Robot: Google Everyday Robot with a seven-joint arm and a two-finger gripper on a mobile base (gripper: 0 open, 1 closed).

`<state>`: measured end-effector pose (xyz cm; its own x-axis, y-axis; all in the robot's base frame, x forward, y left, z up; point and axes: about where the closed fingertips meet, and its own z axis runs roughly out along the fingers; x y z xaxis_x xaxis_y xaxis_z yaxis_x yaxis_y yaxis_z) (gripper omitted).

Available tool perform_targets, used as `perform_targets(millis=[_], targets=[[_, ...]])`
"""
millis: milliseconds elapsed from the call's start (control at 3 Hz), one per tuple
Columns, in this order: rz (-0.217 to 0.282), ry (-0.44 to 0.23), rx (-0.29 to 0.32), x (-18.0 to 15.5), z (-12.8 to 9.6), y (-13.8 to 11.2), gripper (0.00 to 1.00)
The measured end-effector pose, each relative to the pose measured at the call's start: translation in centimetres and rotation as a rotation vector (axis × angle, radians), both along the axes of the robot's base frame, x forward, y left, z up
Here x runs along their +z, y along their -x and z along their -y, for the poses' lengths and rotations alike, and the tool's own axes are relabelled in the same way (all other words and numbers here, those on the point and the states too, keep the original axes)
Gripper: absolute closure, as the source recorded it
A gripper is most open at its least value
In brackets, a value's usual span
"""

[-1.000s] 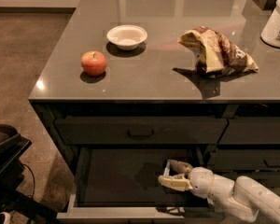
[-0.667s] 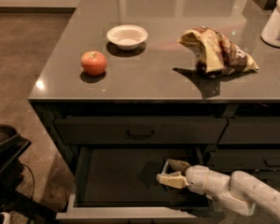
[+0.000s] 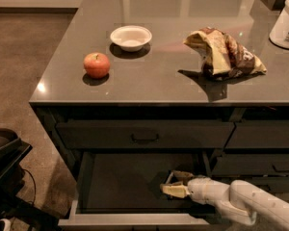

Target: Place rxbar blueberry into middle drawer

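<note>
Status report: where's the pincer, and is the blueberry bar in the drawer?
Pincer low inside open middle drawer, right side. Rxbar blueberry between its fingertips. Apple, bowl, chip bag up on counter, clear of drawer.

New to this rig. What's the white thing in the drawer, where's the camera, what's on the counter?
One camera, looking down at a grey counter from its front; its mounting is not recorded. The white tube at lower right is the robot's single arm; the tan piece at its tip is its hand, inside the open middle drawer. On the counter: an apple, a white bowl, a crumpled chip bag and, at the right edge, a white container. The job is putting a blue snack bar into that drawer; the bar shows between the hand's fingertips.
</note>
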<state>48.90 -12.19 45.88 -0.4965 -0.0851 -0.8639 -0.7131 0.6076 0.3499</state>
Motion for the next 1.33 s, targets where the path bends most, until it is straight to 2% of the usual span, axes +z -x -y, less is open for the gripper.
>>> perform_targets(millis=[333,667,1333], targets=[[-0.028,0.013,-0.029,-2.53,-0.53,-0.04,1.00],[-0.030,0.014,-0.032,-2.68,-0.53,-0.06,0.81],[-0.030,0.014,-0.032,-2.68,-0.54,-0.06,0.35]])
